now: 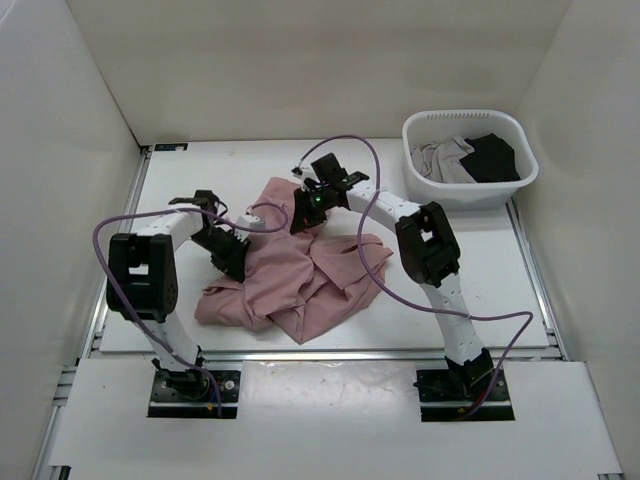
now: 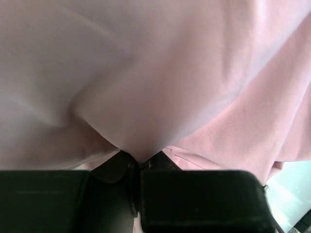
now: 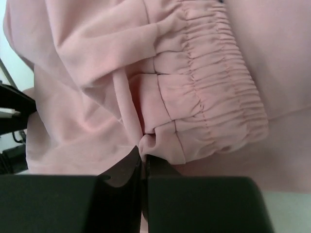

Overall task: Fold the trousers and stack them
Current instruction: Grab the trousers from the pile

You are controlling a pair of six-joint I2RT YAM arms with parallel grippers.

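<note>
The dusty-pink trousers [image 1: 300,275] lie crumpled on the white table [image 1: 440,300] between my two arms. My left gripper [image 1: 232,258] is shut on a fold of their fabric at the left edge; in the left wrist view the cloth [image 2: 160,87] fills the frame above the closed gripper [image 2: 140,162]. My right gripper [image 1: 300,215] is shut on the trousers' top edge by the gathered waist. In the right wrist view the gripper [image 3: 144,158] pinches a fold next to the gathered waistband [image 3: 214,92].
A white basket [image 1: 470,185] at the back right holds a grey garment [image 1: 443,158] and a black garment [image 1: 494,155]. White walls enclose the table on three sides. Purple cables loop from both arms.
</note>
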